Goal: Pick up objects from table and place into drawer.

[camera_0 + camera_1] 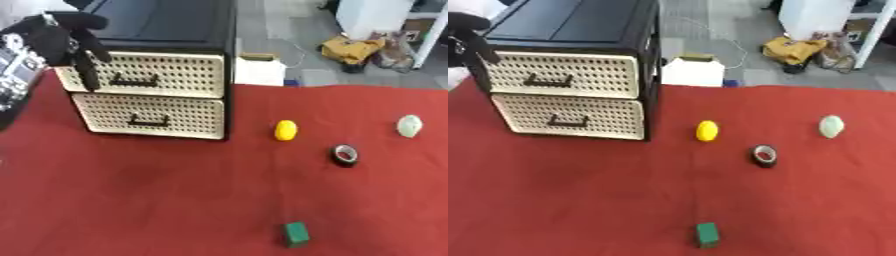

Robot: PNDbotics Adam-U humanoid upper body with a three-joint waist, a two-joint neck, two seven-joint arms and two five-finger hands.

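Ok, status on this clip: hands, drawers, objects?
Left hand at top drawer's left end, fingers curled, empty. Both drawers shut. Yellow egg-shaped object on red cloth. Right hand unseen.

1. The left hand (61, 37) is blurred; in the right eye view it is cut off by the left edge.
2. The upper drawer (144, 74), behind the fingers, is partly hidden at its left end.
3. The right hand is not shown.

Yellow object (707, 130), black ring (765, 155), green block (706, 235) (all apart) on red cloth (579, 200).
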